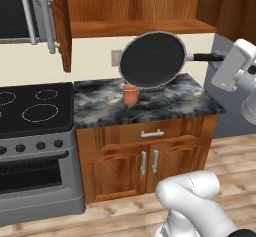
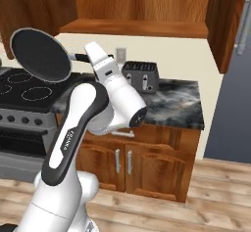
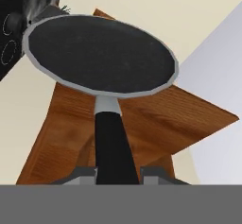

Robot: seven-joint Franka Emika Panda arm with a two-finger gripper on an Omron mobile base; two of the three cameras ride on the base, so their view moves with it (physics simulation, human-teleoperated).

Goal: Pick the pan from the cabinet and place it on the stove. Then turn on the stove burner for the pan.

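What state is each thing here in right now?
pan: held by its handle, tilted, in the air above the counter
gripper: shut on the pan's handle
cabinet: door open
stove: nothing on its rings
cup: upright on the counter

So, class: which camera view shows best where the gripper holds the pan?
The hand view: the gripper is shut on the pan's black handle. In the left base view the pan faces the camera, handle running to the hand. The right base view shows the pan above the stove.
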